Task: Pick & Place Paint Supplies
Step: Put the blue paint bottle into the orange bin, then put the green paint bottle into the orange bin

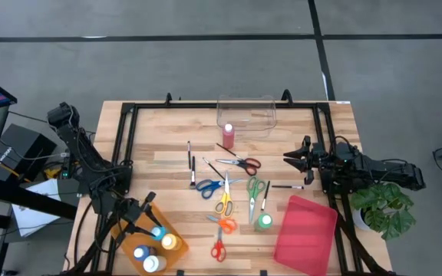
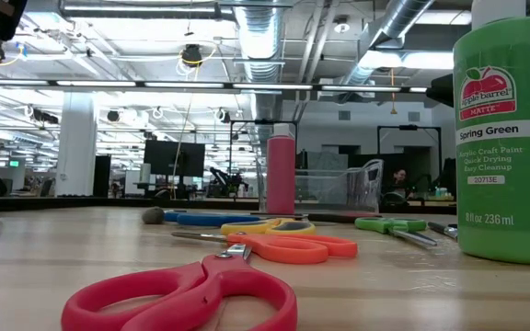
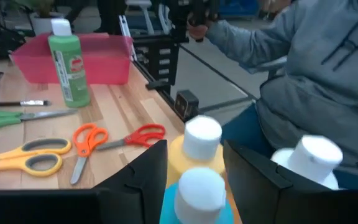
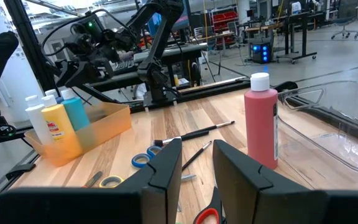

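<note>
An orange tray [image 1: 121, 239] at the table's near left corner holds an upright blue bottle [image 3: 197, 193], a yellow bottle [image 3: 194, 152] and a white bottle [image 3: 309, 158]. My left gripper [image 3: 194, 146] reaches level into the tray, its fingers apart on either side of the blue bottle. A red bottle [image 1: 228, 136] stands near the far middle and a green bottle [image 1: 264, 221] near the front. Several scissors [image 1: 222, 201] and thin brushes [image 1: 190, 157] lie flat mid-table. My right gripper [image 1: 288, 158] waits open at the right, nothing between its fingers. My left gripper has one finger [image 3: 145, 171] on each side of the blue bottle's body [image 3: 169, 205], just below its white cap, coming in level. Whether the fingers touch the bottle I cannot tell. The bottle stands upright in the orange tray.
A clear bin [image 1: 245, 113] sits at the far middle and a pink tray [image 1: 305, 234] at the near right. A person in a grey hoodie [image 3: 316, 74] sits just past the near left corner. A potted plant [image 1: 386, 207] stands beyond the right edge.
</note>
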Robot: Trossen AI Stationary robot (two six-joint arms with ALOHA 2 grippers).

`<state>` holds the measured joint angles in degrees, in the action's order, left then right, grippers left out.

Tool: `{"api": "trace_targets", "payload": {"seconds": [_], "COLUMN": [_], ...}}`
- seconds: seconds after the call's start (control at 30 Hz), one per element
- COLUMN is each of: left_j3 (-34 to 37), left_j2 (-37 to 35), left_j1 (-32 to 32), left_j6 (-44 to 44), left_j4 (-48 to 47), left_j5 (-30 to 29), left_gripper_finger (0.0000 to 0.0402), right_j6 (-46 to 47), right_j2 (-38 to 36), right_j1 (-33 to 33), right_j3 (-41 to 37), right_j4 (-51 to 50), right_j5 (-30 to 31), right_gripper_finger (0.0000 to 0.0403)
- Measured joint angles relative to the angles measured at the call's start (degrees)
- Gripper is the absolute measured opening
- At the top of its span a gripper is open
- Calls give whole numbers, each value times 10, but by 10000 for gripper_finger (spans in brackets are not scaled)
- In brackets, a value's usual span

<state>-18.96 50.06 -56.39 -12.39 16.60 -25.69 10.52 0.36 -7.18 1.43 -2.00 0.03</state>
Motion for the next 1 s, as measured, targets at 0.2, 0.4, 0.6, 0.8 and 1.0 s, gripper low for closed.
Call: {"api": "trace_targets", "payload": {"seconds": [0.2,0.4,0.6,0.8,1.0], "left_j3": [0,0,0,1,1], "left_j2": [-2,-2,-2,-14,-42], "left_j1": [13,30,47,79,95], "left_j6": [76,225,244,242,242], "left_j4": [68,207,230,231,225], "left_j5": [-23,-81,-181,-199,-199], "left_gripper_finger": [195,243,289,311,312], "right_j6": [0,0,-7,-46,-81], "right_j2": [0,0,0,14,78], "right_j1": [0,0,0,0,0], "right_j3": [0,0,-2,-2,31], "right_j4": [0,0,13,69,100], "right_j5": [0,0,4,34,66], "right_gripper_finger": [89,90,113,165,205]}}
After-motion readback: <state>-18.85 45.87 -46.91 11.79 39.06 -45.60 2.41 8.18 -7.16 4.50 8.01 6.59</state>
